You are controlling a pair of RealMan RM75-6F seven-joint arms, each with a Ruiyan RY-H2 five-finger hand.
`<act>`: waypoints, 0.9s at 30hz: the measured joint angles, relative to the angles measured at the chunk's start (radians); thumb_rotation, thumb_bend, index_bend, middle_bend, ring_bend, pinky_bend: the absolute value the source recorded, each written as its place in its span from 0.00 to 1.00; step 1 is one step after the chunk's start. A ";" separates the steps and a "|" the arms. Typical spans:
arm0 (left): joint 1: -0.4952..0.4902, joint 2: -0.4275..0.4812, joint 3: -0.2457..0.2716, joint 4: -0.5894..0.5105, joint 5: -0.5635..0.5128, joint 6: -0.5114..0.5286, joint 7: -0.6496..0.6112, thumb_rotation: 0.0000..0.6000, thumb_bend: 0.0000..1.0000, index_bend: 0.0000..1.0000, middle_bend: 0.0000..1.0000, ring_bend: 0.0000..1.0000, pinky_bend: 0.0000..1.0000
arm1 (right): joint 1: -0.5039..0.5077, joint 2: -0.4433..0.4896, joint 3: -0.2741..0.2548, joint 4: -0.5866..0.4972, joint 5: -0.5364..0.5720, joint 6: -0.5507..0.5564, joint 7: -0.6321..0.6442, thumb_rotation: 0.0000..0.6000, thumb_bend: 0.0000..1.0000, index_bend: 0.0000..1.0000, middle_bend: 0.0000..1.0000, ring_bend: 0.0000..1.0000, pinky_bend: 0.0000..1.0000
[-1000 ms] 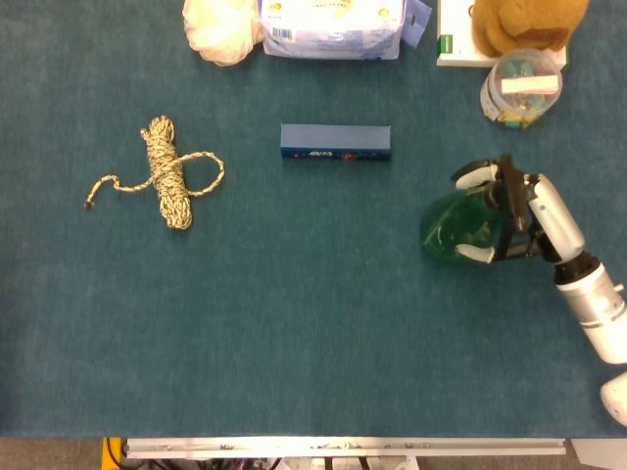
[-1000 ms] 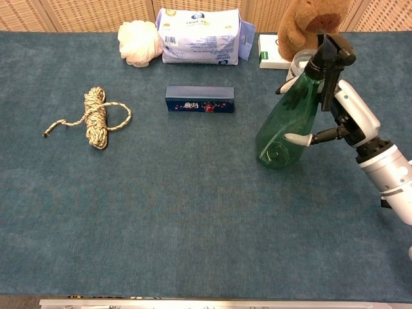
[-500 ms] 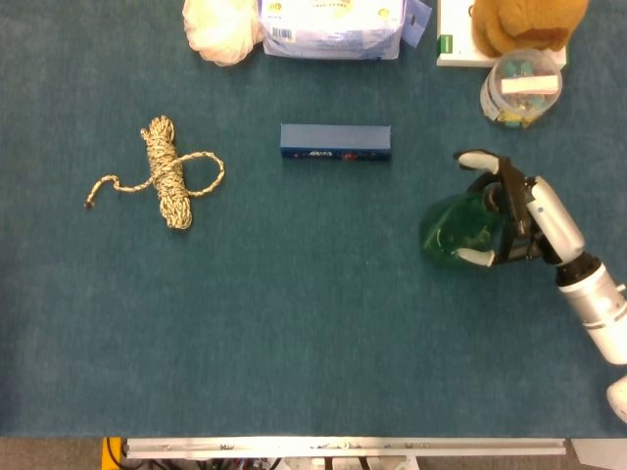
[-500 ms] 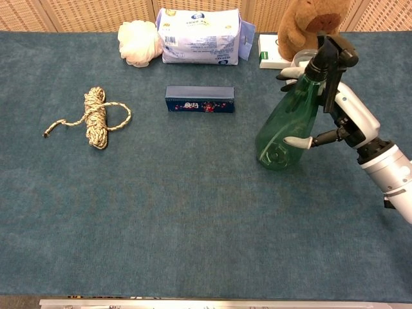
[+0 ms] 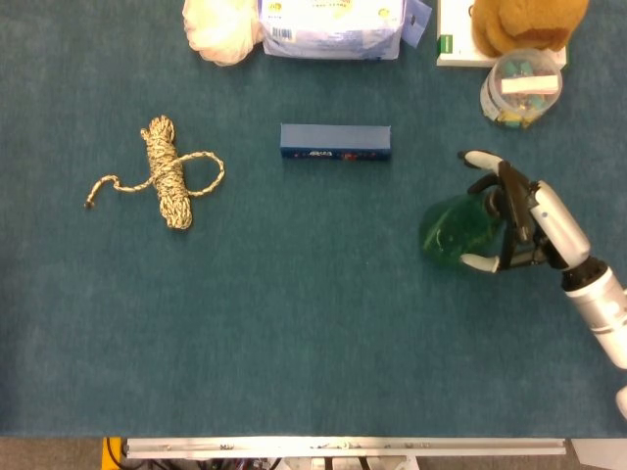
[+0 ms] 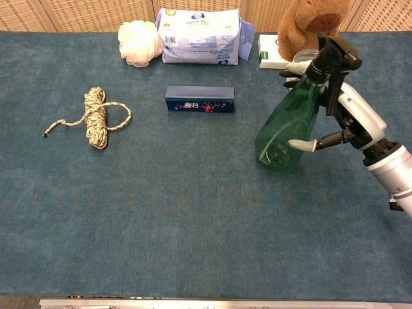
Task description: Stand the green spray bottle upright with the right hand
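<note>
The green spray bottle (image 6: 286, 129) stands upright on the blue cloth at the right, its black spray head at the top by my right hand. From above, the bottle (image 5: 451, 230) shows as a green round shape. My right hand (image 6: 355, 117) is just right of it, with the fingers spread wide around the neck and body. The thumb tip lies close to the bottle's lower side, and I cannot tell whether it touches. In the head view the right hand (image 5: 527, 220) reaches in from the right edge. My left hand is out of sight.
A dark blue box (image 6: 199, 99) lies mid-table and a coiled rope (image 6: 95, 117) at the left. Along the far edge are a pale pink bath puff, a blue-white package (image 6: 201, 35), a teddy bear (image 6: 314, 22) and a clear tub (image 5: 522, 88) behind the bottle.
The right hand's fingers have spread away from the bottle and the hand has drawn slightly to the right. The bottle stays upright in the same place.
</note>
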 measured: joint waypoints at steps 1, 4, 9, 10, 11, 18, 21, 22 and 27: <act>0.000 0.000 0.000 0.000 0.000 0.000 0.000 1.00 0.00 0.49 0.50 0.34 0.45 | -0.001 0.002 0.000 -0.003 0.000 0.001 0.000 1.00 0.00 0.12 0.14 0.15 0.33; -0.001 0.000 0.000 -0.001 -0.001 0.000 0.001 1.00 0.00 0.49 0.49 0.34 0.45 | -0.002 0.009 -0.002 -0.011 -0.003 0.006 0.001 1.00 0.00 0.10 0.13 0.14 0.32; -0.001 -0.001 0.001 0.000 -0.001 -0.001 0.001 1.00 0.00 0.49 0.50 0.34 0.45 | -0.006 0.024 -0.004 -0.033 -0.009 0.019 -0.003 1.00 0.00 0.09 0.12 0.13 0.32; -0.001 -0.001 0.001 0.000 -0.001 -0.002 0.002 1.00 0.00 0.49 0.50 0.34 0.45 | -0.007 0.027 -0.005 -0.038 -0.009 0.020 -0.003 1.00 0.00 0.08 0.12 0.13 0.31; -0.001 -0.001 0.001 0.000 -0.001 -0.002 0.003 1.00 0.00 0.49 0.50 0.34 0.45 | -0.007 0.031 -0.005 -0.042 -0.010 0.022 -0.004 1.00 0.00 0.08 0.12 0.13 0.31; -0.002 -0.004 0.002 0.000 -0.003 -0.003 0.010 1.00 0.00 0.49 0.50 0.34 0.45 | -0.017 0.061 -0.005 -0.079 -0.013 0.042 -0.027 1.00 0.00 0.04 0.10 0.10 0.28; -0.003 -0.005 0.002 0.000 -0.005 -0.004 0.015 1.00 0.00 0.49 0.50 0.34 0.45 | -0.022 0.075 -0.003 -0.098 -0.015 0.054 -0.047 1.00 0.00 0.03 0.10 0.08 0.27; -0.003 -0.006 0.002 0.000 -0.006 -0.004 0.015 1.00 0.00 0.49 0.50 0.34 0.45 | -0.025 0.082 -0.001 -0.108 -0.015 0.060 -0.056 1.00 0.00 0.02 0.10 0.08 0.27; -0.003 -0.008 0.003 0.000 -0.006 -0.003 0.020 1.00 0.00 0.49 0.50 0.34 0.45 | -0.036 0.115 0.001 -0.152 -0.013 0.074 -0.082 1.00 0.00 0.02 0.10 0.08 0.27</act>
